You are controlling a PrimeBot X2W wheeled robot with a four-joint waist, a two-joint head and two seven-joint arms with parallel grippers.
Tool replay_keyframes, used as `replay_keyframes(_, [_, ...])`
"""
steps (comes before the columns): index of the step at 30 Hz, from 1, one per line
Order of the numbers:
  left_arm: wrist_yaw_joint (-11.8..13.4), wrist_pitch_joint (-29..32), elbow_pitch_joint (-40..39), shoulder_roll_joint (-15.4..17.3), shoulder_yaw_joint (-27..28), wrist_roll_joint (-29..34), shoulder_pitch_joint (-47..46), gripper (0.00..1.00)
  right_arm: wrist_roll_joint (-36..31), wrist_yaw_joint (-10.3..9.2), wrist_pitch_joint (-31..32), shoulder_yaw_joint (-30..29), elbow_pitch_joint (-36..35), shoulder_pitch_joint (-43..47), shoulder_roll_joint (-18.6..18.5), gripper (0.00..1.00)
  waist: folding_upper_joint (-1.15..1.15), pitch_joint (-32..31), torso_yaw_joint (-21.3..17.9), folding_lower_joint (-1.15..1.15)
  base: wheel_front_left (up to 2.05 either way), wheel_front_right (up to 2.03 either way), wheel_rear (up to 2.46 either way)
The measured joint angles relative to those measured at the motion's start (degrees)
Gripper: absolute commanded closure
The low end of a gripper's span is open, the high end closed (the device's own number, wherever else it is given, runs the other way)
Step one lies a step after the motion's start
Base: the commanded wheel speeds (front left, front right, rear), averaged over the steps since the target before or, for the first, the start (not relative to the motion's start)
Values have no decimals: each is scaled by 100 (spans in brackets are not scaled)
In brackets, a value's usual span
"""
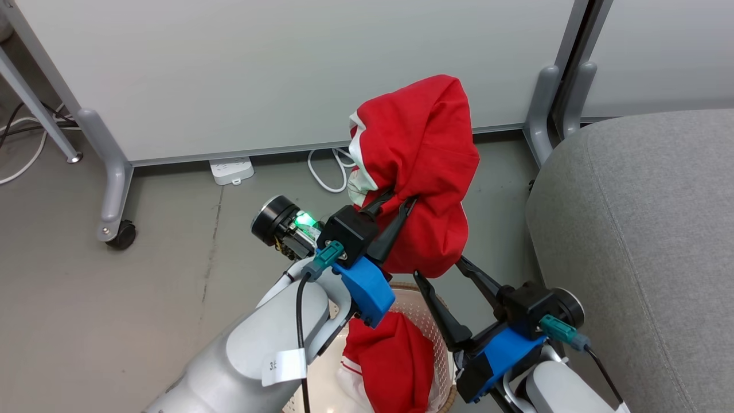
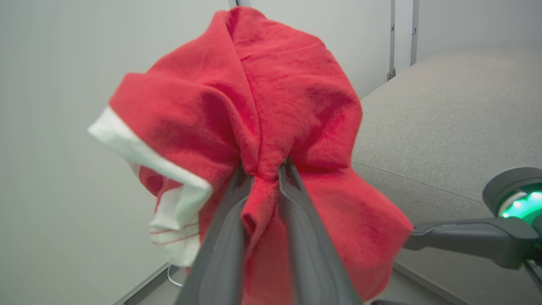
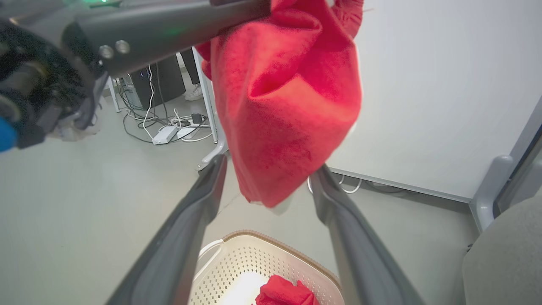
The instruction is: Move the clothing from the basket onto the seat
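Left forearm (image 1: 252, 350) up, left claw (image 1: 401, 198) tight on red garment (image 1: 424, 149) above basket (image 1: 441, 344).

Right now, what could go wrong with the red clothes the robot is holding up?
1. The left gripper pinches just a small fold of the held garment, so it might slip and drop into the basket or onto the floor.
2. Its loose end hangs between the open fingers of the right gripper, so it could snag when the arm swings toward the seat.
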Motion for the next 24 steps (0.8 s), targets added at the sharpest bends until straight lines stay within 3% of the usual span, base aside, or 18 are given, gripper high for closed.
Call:
replay_keyframes(16, [0, -3, 63, -56, -15, -3, -27, 100, 267, 0, 0, 81, -229, -295, 104, 0, 0, 70, 22, 0, 0, 0, 0])
replay_keyframes(17, [0, -9, 67, -57, -15, -3, -27, 100, 260, 0, 0, 42, -229, -295, 114, 19, 0, 67, 21, 0, 0, 0, 0])
replay_keyframes(18, [-1, -9, 68, -58, -15, -9, -27, 100, 257, 0, 0, -9, -231, -295, 125, 78, 0, 65, 20, 0, 0, 0, 0])
replay_keyframes(19, [-1, -9, 70, -60, -15, -9, -27, 100, 258, 0, 0, -37, -240, -295, 127, 100, 0, 61, 21, 0, 0, 0, 0])
replay_keyframes(24, [0, -9, 82, -70, -14, -9, -27, 100, 258, 0, 0, -45, -259, -295, 166, 100, 0, 32, 18, 0, 0, 0, 0])
